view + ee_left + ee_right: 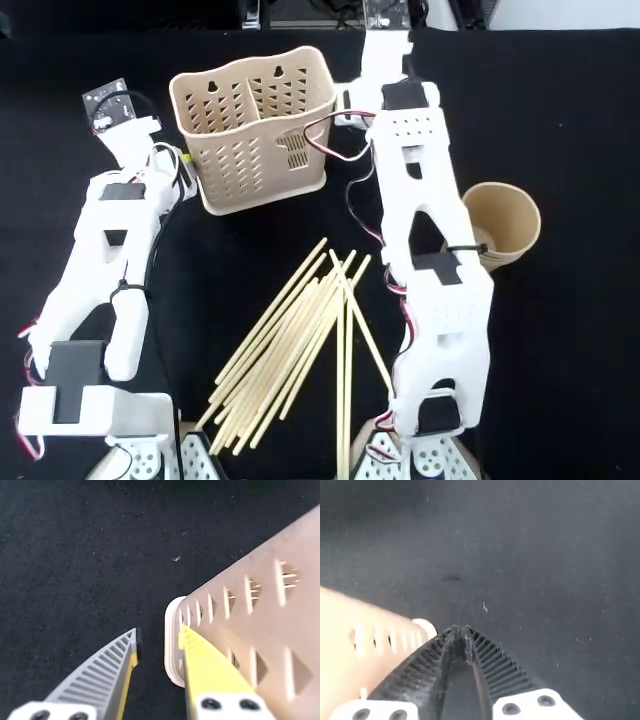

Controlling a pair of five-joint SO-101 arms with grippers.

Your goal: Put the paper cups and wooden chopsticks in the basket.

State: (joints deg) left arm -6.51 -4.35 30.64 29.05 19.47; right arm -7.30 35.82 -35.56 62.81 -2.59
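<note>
I have the basket [255, 150] standing upright at the far side of the black table [560, 120], with a divider splitting it into 2 compartments. Both arms are up against it, 1 on each side.

The left gripper [159, 630] sits low at the basket's left corner. Its fingers are spread, with bare cloth showing in the gap. The yellow-edged finger [200, 665] lies right along the basket's slotted wall by the foot, and the grey ribbed finger stands apart from it. Nothing is between them.

The right gripper [458, 631] is near the basket's right side. Its 2 black ribbed fingers are pressed together at the tips and hold nothing.

The paper cups [502, 222] sit nested in a stack on the cloth to the right of the right arm, partly hidden behind it and well apart from the basket. I cannot tell how many there are.

The chopsticks [300, 335] lie in a loose fan on the cloth between the 2 arms, on the near side of the basket and outside it.
</note>
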